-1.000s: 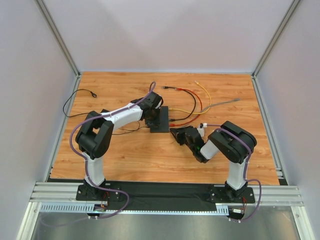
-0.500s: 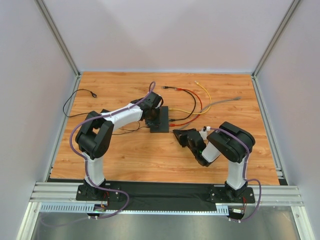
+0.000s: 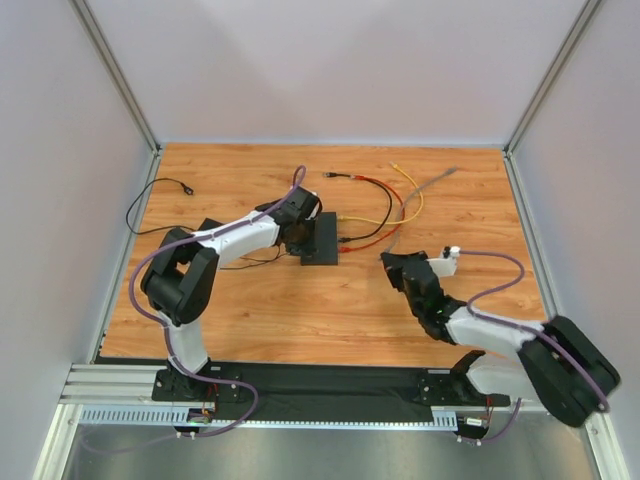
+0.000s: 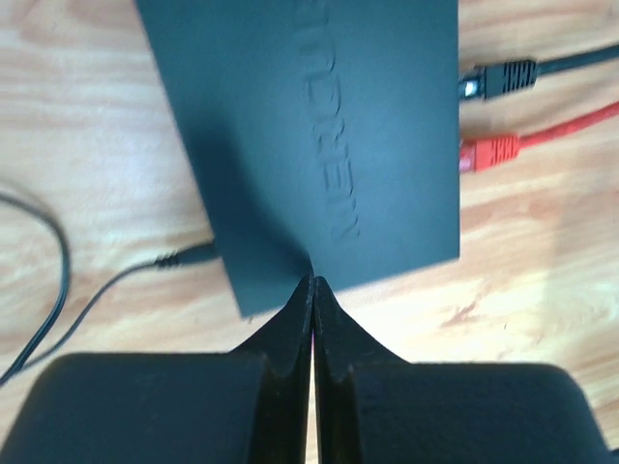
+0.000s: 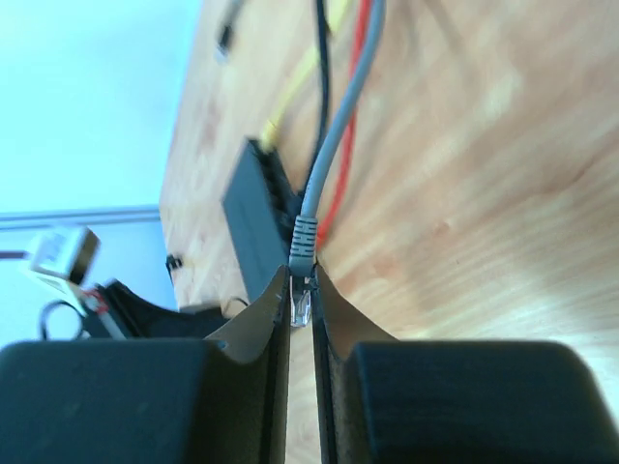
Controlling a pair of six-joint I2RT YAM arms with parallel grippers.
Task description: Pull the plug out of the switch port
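Observation:
The switch (image 3: 322, 240) is a flat black box mid-table. In the left wrist view my left gripper (image 4: 312, 282) is shut and empty, its tips pressed on the near edge of the switch (image 4: 319, 135). A black plug (image 4: 498, 79) and a red plug (image 4: 488, 152) sit in sockets on its right edge. My right gripper (image 3: 388, 262) is shut on the grey plug (image 5: 303, 237), which is out of the switch (image 5: 253, 217) and held apart from it, to its right. The grey cable (image 3: 425, 195) trails toward the back.
Red (image 3: 385, 205), yellow (image 3: 410, 185) and black (image 3: 375, 195) cables fan out behind and right of the switch. A thin black lead (image 3: 160, 190) loops at the far left and runs to the switch's left side (image 4: 184, 258). Walls close in the table on three sides.
My right arm has pulled back to the right and toward the near edge with the grey plug, away from the switch. The grey cable's far end swung left. The left gripper stayed on the switch.

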